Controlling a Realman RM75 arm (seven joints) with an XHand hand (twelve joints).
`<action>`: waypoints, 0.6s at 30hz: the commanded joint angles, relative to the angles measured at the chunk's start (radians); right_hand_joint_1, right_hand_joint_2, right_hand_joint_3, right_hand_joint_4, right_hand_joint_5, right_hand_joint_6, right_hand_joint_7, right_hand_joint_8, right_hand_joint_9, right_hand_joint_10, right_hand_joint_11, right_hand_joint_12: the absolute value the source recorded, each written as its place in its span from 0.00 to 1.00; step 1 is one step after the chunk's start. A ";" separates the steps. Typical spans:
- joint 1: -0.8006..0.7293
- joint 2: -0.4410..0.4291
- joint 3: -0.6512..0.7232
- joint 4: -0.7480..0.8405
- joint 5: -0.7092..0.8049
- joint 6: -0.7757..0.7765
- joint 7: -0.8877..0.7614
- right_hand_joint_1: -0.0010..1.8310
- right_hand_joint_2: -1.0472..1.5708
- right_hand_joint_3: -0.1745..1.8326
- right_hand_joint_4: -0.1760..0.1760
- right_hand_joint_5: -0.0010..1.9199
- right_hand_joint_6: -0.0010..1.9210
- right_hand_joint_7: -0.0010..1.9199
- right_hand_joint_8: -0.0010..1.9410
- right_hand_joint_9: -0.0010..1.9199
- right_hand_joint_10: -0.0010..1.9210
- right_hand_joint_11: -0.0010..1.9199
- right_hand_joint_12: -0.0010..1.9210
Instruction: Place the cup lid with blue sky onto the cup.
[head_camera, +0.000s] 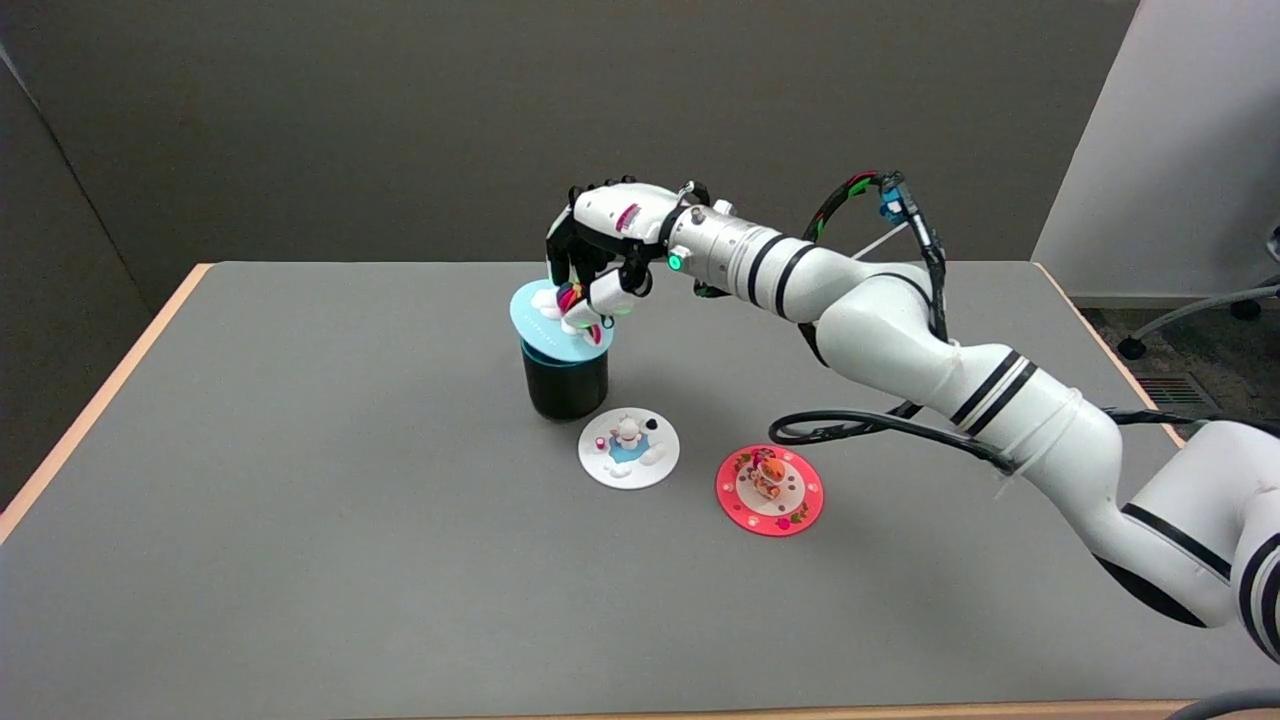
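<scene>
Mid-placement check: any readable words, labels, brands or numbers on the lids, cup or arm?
None can be read.
Right hand: a small red mark on its back, too small to read.
Blue sky lid, white lid, red lid: figures and decoration only, no text.
Cup: plain dark.

Three cup lids are seen: one light blue lid (545, 322), one white lid (629, 448) and one red lid (769, 490). One black cup (565, 382) is counted, and one robot hand (598, 262) is shown.

Even overhead light, soft shadows
</scene>
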 joint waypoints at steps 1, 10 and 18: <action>0.073 0.009 -0.113 0.046 -0.031 -0.043 0.001 0.67 0.78 0.23 0.40 0.48 0.53 0.53 0.58 0.35 0.74 0.27 0.76; 0.150 0.000 -0.193 0.118 -0.032 -0.055 0.005 0.67 0.78 0.22 0.40 0.47 0.54 0.52 0.59 0.35 0.74 0.26 0.76; 0.170 -0.002 -0.213 0.131 -0.032 -0.049 0.001 0.67 0.78 0.23 0.40 0.47 0.54 0.52 0.60 0.34 0.75 0.25 0.77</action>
